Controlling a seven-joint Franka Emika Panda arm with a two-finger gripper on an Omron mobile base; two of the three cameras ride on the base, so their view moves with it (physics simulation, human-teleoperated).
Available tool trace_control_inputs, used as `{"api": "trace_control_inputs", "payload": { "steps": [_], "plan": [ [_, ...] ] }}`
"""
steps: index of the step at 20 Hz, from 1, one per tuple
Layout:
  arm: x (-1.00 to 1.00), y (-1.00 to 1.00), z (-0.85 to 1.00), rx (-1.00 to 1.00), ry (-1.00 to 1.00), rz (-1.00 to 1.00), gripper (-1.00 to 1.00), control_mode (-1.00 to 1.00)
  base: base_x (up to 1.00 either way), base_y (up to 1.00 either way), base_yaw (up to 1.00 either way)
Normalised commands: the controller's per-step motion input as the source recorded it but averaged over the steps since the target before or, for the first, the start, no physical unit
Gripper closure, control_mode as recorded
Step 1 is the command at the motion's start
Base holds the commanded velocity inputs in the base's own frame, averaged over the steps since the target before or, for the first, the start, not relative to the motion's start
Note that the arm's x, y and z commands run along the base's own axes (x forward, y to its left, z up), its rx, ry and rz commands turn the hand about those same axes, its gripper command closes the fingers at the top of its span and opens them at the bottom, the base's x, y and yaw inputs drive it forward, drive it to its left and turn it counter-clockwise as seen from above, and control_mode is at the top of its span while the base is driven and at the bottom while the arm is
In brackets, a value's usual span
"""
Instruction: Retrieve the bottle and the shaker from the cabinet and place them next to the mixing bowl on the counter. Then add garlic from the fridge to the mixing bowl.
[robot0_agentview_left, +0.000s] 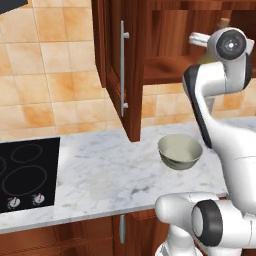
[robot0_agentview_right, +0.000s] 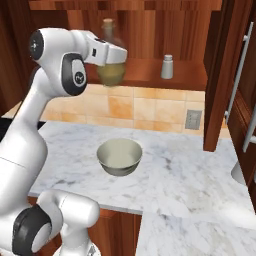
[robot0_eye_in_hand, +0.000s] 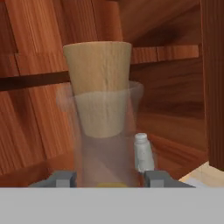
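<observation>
The bottle (robot0_agentview_right: 111, 71), a glass cruet with an olive-yellow body, is held in the air just in front of the open cabinet's shelf (robot0_agentview_right: 150, 75). My gripper (robot0_agentview_right: 113, 53) is shut on its neck. In the hand view the cork stopper and clear neck of the bottle (robot0_eye_in_hand: 99, 92) rise between my fingertips (robot0_eye_in_hand: 65, 178). The pale shaker (robot0_agentview_right: 167, 66) stands further right on the same shelf, also behind the neck as the shaker (robot0_eye_in_hand: 142, 151). The mixing bowl (robot0_agentview_right: 119, 156) sits on the counter (robot0_agentview_right: 190, 170) below, the same mixing bowl (robot0_agentview_left: 180, 151).
The cabinet door (robot0_agentview_left: 120, 65) with its bar handle hangs open left of the shelf; it is the open door (robot0_agentview_right: 220, 75) seen from the right. A black cooktop (robot0_agentview_left: 27, 172) lies at the counter's left end. A wall socket (robot0_agentview_right: 192, 119) sits in the tiled backsplash.
</observation>
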Motion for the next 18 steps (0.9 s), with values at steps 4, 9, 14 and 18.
{"api": "trace_control_inputs", "payload": {
  "steps": [4,9,14,18],
  "plan": [
    [-0.53,0.34,-0.26,0.00,0.14,0.19,1.00,-1.00,0.00,0.00,0.00],
    [-0.57,0.26,-0.43,0.02,0.13,0.20,1.00,-1.00,0.00,0.00,0.00],
    [-0.38,0.43,-0.68,0.00,0.01,0.09,1.00,-1.00,0.00,0.00,0.00],
    [-0.01,0.30,-0.53,0.04,0.04,0.00,1.00,-1.00,0.00,0.00,0.00]
  ]
}}
